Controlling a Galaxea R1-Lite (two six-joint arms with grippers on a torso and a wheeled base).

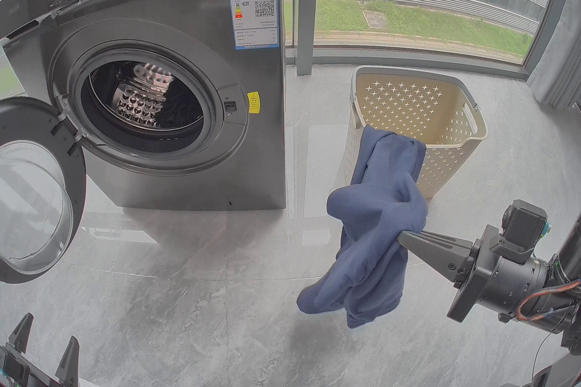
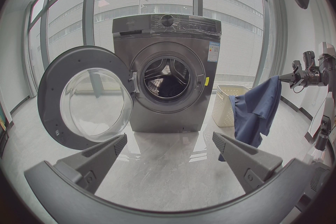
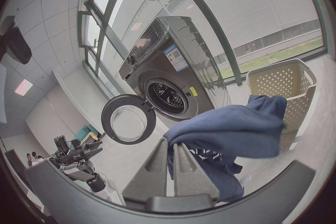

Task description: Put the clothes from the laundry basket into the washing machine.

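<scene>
A blue garment [image 1: 372, 225] hangs in the air in front of the cream laundry basket [image 1: 451, 104], pinched by my right gripper [image 1: 407, 238], which is shut on it. The same blue garment [image 3: 231, 130] drapes past the right gripper [image 3: 171, 147] in the right wrist view, and the blue garment [image 2: 257, 109] shows far off in the left wrist view. The grey washing machine [image 1: 175, 74] stands at the left with its round door [image 1: 33, 195] swung wide open. Dark cloth lies inside the drum [image 2: 167, 78]. My left gripper [image 2: 169, 140] is open and low, facing the machine.
The basket [image 3: 283, 88] stands by the window beside the machine's right side. Bare grey tiled floor [image 1: 193, 285] spreads between me and the machine. A grey curtain [image 1: 560, 61] hangs at the far right. The open door juts out at the left.
</scene>
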